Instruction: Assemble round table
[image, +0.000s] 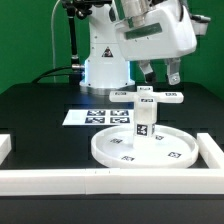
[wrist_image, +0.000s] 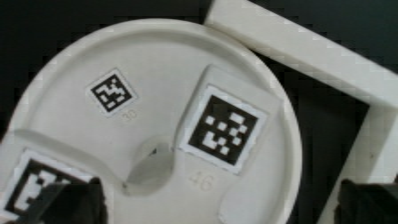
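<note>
The large flat round disc (image: 120, 150) lies on the black table. The short post (image: 145, 122) stands upright on its middle. The cross-shaped foot (image: 152, 97) sits on top of the post. My gripper (image: 160, 77) hangs just above the foot, open and empty, touching nothing. In the wrist view the disc (wrist_image: 125, 60) fills most of the frame, and the foot (wrist_image: 222, 125) with its tags shows from above. My dark fingertips (wrist_image: 43, 203) stand wide apart at either side of my gripper (wrist_image: 210, 210).
The marker board (image: 98, 116) lies flat behind the disc. White border walls run along the table's front (image: 50, 180), the exterior view's right (image: 210, 152) and left (image: 5, 146). One wall (wrist_image: 311, 55) passes close by the disc's rim. The robot base (image: 105, 62) stands behind.
</note>
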